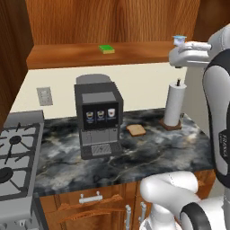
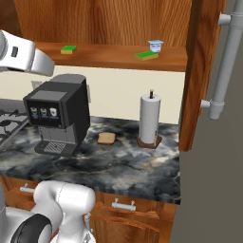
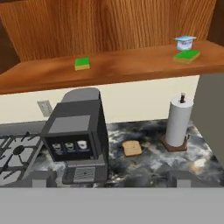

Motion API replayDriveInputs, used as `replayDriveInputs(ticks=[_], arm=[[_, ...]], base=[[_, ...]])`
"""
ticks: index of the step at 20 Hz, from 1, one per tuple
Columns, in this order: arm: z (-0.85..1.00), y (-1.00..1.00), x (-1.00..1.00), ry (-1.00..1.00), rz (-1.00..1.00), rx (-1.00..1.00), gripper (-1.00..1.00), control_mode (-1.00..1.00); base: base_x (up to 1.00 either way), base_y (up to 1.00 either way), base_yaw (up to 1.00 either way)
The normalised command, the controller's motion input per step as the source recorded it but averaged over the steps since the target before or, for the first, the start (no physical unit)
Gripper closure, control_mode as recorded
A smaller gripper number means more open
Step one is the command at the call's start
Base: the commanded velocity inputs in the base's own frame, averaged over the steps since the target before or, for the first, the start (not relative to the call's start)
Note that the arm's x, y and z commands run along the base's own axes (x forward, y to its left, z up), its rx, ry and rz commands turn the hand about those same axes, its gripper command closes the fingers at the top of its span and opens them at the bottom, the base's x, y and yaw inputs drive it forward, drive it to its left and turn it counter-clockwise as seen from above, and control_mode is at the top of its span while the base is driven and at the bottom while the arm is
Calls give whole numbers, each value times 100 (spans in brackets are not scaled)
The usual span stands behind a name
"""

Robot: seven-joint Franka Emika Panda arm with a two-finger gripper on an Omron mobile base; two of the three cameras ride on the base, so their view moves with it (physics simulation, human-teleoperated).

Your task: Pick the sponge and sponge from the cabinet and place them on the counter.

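Two green-topped sponges lie on the wooden shelf (image 3: 127,66) of the open cabinet. One sponge (image 3: 82,64) (image 1: 106,49) (image 2: 68,49) sits left of the middle. The other sponge (image 3: 187,56) (image 2: 146,55) lies toward the right end, just in front of a small white-and-blue cup (image 3: 185,43). My gripper (image 3: 111,178) is open with nothing between its widely spread fingers. It hangs back from the shelf, above the dark marbled counter (image 3: 151,162) (image 1: 148,152). The white hand (image 1: 191,51) is up at shelf height on the right.
A black coffee machine (image 3: 78,135) (image 1: 99,119) stands on the counter, with a tan bread slice (image 3: 131,148) and a paper towel roll (image 3: 178,122) to its right. The stove (image 1: 15,157) is at the left. An open cabinet door (image 2: 204,71) with a silver handle (image 2: 228,57) juts out at the right.
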Motion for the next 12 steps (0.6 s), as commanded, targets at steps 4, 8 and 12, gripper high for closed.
replayDriveInputs(ticks=[4, 8, 12], arm=[[-21, 0, -31, 29, -2, 13, -100, -100], [-2, 0, -1, 4, 0, 1, -100, -100], [-3, 0, 11, 0, 0, -2, -100, -100]], base=[[0, 0, 0], [0, 0, 0], [0, 0, 0]])
